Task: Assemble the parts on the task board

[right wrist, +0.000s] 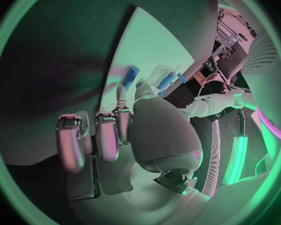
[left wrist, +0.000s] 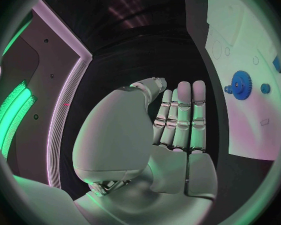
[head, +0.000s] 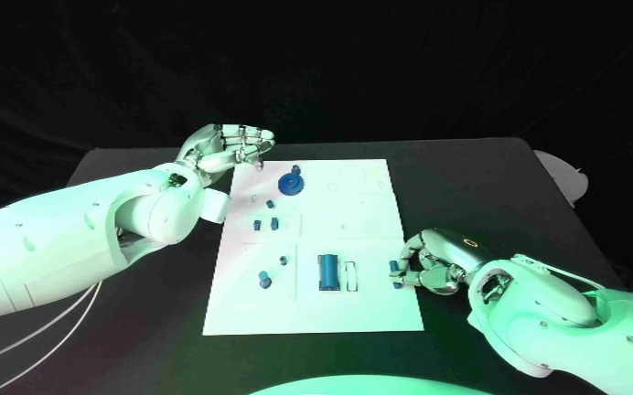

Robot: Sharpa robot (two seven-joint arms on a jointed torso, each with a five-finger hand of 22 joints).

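Note:
The white task board [head: 372,230] lies in the middle of the table. A blue gear [head: 292,182] sits near its far left, small blue parts [head: 271,224] below it, and a long blue cylinder [head: 327,271] stands in a slot near the front. My left hand [head: 232,148] hovers at the board's far left corner, fingers straight, holding nothing; the gear [left wrist: 240,85] lies just right of my left hand [left wrist: 178,120]. At the board's right edge my right hand [head: 435,263] pinches a small blue peg [head: 396,271]. The peg [right wrist: 131,77] sticks out past the fingertips [right wrist: 122,92].
A white rounded object [head: 570,176] sits at the table's right edge. Bare black table [head: 501,194] lies on both sides of the board. More blue parts [right wrist: 167,80] stand on the board behind the peg.

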